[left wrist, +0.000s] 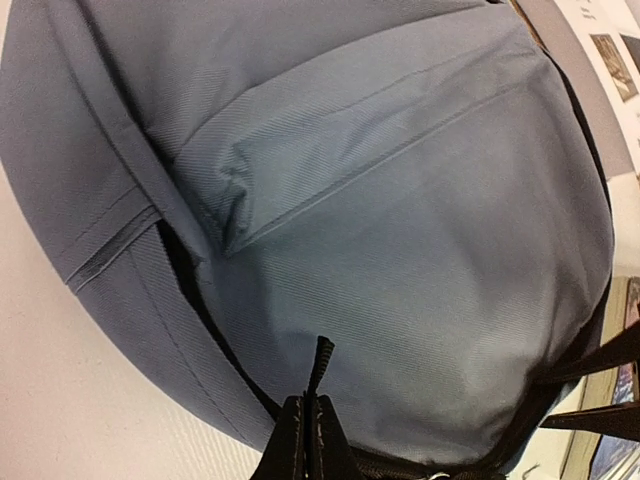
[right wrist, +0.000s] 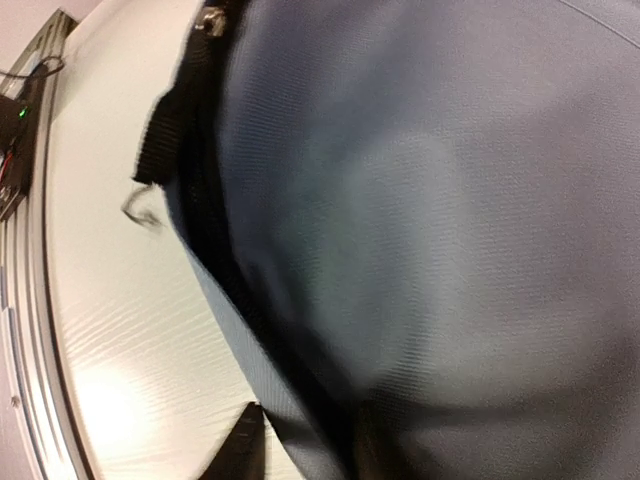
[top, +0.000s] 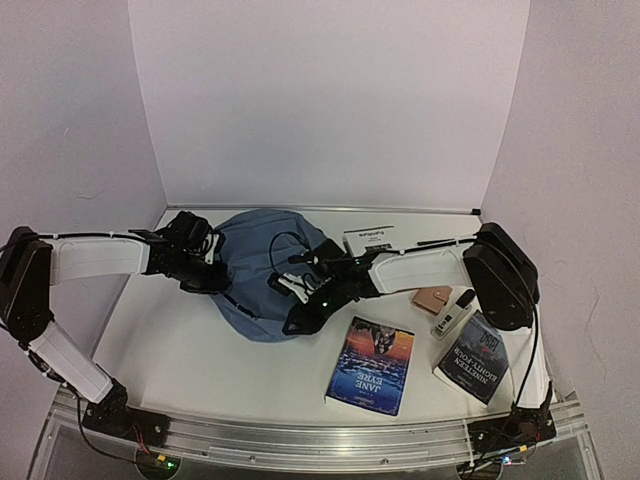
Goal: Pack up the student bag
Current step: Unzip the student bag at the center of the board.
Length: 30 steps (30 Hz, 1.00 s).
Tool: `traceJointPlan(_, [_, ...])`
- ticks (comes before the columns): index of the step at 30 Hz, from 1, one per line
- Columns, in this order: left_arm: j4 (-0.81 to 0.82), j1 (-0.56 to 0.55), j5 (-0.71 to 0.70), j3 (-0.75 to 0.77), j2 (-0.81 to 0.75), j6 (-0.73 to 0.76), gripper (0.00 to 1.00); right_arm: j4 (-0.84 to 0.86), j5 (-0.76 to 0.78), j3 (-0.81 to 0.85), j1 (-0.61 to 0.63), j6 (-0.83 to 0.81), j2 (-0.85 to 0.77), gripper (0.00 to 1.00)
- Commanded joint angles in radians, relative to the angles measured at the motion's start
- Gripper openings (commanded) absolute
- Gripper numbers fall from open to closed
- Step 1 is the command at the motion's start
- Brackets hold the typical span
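Bag point(top: 252, 250) lies on the table point(top: 180, 340) between both arms. Left gripper point(left wrist: 307, 408) is clamped on a black zipper tab point(left wrist: 322, 362) at its left edge; right gripper point(top: 300, 318) (opening not discernible) sits against the near edge.

The student bag point(top: 262, 275) is lying toward the back of the table point(top: 180, 340), left of centre. The left pincer point(top: 205, 280) is sitting at its left side and the right pincer point(top: 298, 320) at its near right edge. Two books are lying front right, the nearer book point(top: 371, 365) left of the outer book point(top: 478, 358). A pouch point(top: 432, 299) is resting just behind them, and a card point(top: 368, 238) is lying farther back.
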Motion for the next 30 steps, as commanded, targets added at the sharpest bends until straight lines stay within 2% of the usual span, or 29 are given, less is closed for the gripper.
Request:
traceJointPlan(1, [0.06, 0.046, -0.052, 0.03, 0.024, -0.042, 0.0, -0.053, 0.081, -0.031, -0.005, -0.041, 0.029, 0.0])
traceJointPlan(7, [0.068, 0.148, -0.094, 0.042, 0.049, -0.072, 0.0, -0.055, 0.089, -0.069, -0.005, -0.063, 0.006, 0.0])
traceJointPlan(13, [0.107, 0.274, -0.071, 0.085, 0.094, -0.09, 0.0, -0.056, 0.104, -0.107, -0.005, -0.082, -0.01, 0.0])
traceJointPlan(21, [0.148, 0.385, 0.046, 0.168, 0.193, -0.111, 0.01, -0.064, 0.095, -0.126, 0.008, -0.12, -0.024, 0.0])
traceJointPlan(24, [0.151, 0.393, 0.097, 0.187, 0.198, -0.115, 0.03, -0.078, 0.083, -0.123, 0.035, -0.146, -0.039, 0.0])
traceJointPlan(26, [0.156, 0.393, 0.147, 0.179, 0.184, -0.117, 0.04, -0.093, 0.063, -0.107, 0.05, -0.152, -0.053, 0.07])
traceJointPlan(28, [0.164, 0.392, 0.188, 0.156, 0.159, -0.126, 0.07, -0.118, 0.03, -0.074, 0.056, -0.149, -0.069, 0.27])
traceJointPlan(30, [0.165, 0.393, 0.206, 0.117, 0.115, -0.136, 0.15, -0.137, 0.001, -0.027, 0.056, -0.128, -0.085, 0.51])
